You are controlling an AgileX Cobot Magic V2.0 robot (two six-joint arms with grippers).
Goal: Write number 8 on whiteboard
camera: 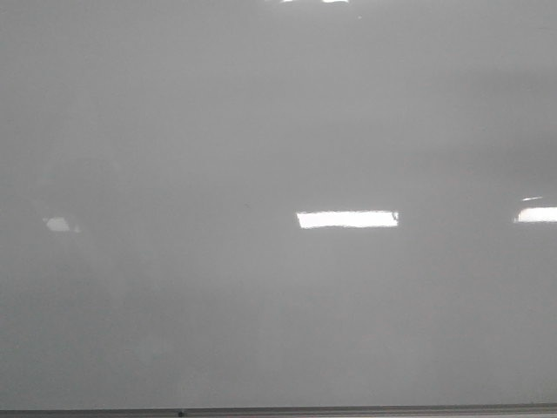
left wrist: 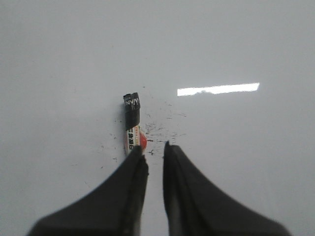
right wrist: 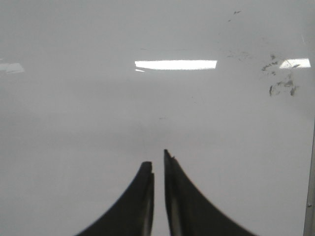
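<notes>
The whiteboard [camera: 174,131] fills the front view, glossy pale grey, with no drawn line on it; the number 8 is out of view. Neither gripper shows in the front view. In the left wrist view a marker [left wrist: 132,115] with a black cap and a white and red label lies against the board. Its lower end is hidden behind one finger of my left gripper [left wrist: 155,152]. The jaws stand nearly together with only bare board in the slit. My right gripper [right wrist: 156,160] hangs over bare whiteboard [right wrist: 74,113], jaws likewise nearly together and empty.
Black ink specks [left wrist: 157,129] dot the board beside the marker. Dark smudges [right wrist: 280,83] mark the board in the right wrist view. Bright glare patches [camera: 346,219] reflect off the surface. A thin metal edge [camera: 348,410] runs along the board's bottom, and an edge strip [right wrist: 310,196] shows beside the right gripper.
</notes>
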